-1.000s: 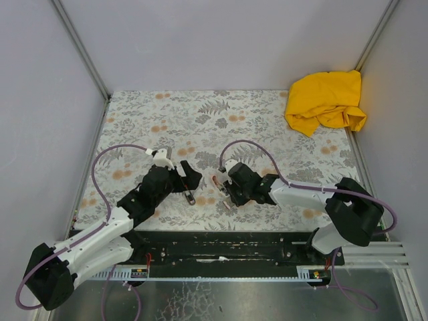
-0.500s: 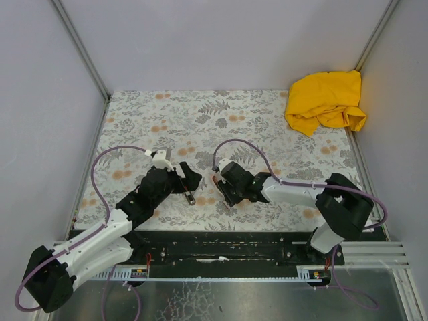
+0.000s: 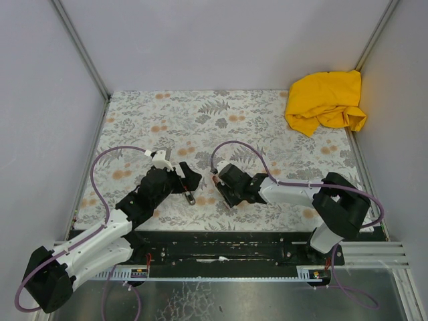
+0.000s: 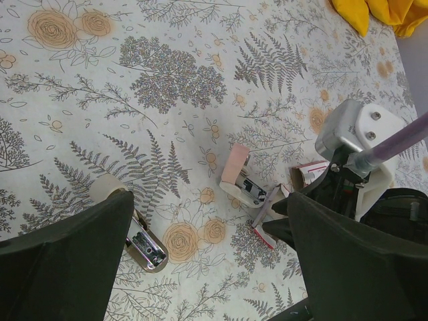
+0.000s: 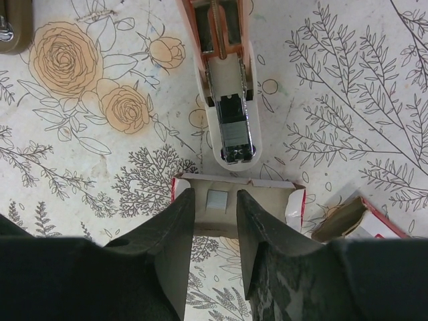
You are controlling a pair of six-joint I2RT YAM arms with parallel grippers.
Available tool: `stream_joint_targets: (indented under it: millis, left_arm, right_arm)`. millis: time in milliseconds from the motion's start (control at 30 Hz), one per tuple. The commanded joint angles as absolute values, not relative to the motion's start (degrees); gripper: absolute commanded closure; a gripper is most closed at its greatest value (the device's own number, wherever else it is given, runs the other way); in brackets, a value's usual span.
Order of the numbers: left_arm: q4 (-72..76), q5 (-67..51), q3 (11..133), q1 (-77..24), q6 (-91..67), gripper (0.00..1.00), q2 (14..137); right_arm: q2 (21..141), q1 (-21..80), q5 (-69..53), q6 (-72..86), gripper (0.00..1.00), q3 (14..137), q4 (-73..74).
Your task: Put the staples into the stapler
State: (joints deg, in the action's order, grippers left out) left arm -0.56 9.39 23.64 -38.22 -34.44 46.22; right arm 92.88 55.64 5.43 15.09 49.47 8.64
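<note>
1 staples strip [image 5: 216,199] sits between narrowly parted right jaws; left jaws gape wide.

Staples [image 5: 217,200] in box [image 5: 293,198], box beside stapler [image 5: 227,100], cloth [image 3: 326,100] back right.

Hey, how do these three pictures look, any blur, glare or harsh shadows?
Top external: even, soft light, no harsh shadows. Left wrist: left gripper's fingers loom dark and blurred up close, while the stapler is sharp. Right wrist: stapler's metal glints mildly; right gripper's fingers are soft-edged.
</note>
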Motion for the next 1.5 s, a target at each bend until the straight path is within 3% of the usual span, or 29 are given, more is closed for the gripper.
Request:
stream_joint_targets:
  millis: [0, 467, 1000, 1233, 1467]
  left_arm:
    - [2.59, 9.47, 23.08, -38.41, -33.84, 0.04, 45.89]
    - [2.71, 9.69, 23.17, -38.41, -33.75, 0.03, 45.79]
    - [2.56, 9.95, 22.56, -38.41, -34.1, 0.03, 44.59]
    - [3.55, 6.38, 22.88, -38.41, -34.41, 0.03, 42.27]
    - [10.59, -6.01, 23.13, -38.41, -36.13, 0.03, 40.13]
  right_arm:
    - [93.38, 56.58, 7.06, 15.78, 0.61, 52.05, 9.36]
    - [94.34, 57.27, 8.84, 16.72, 0.65, 52.21, 10.45]
    - [90.88, 57.1, 8.1, 17.11, 0.76, 51.77, 8.41]
    - [86.22, 52.11, -0.01, 17.3, 0.77, 50.24, 4.76]
    - [79.86, 42.58, -16.48, 19.68, 0.77, 44.83, -3.63]
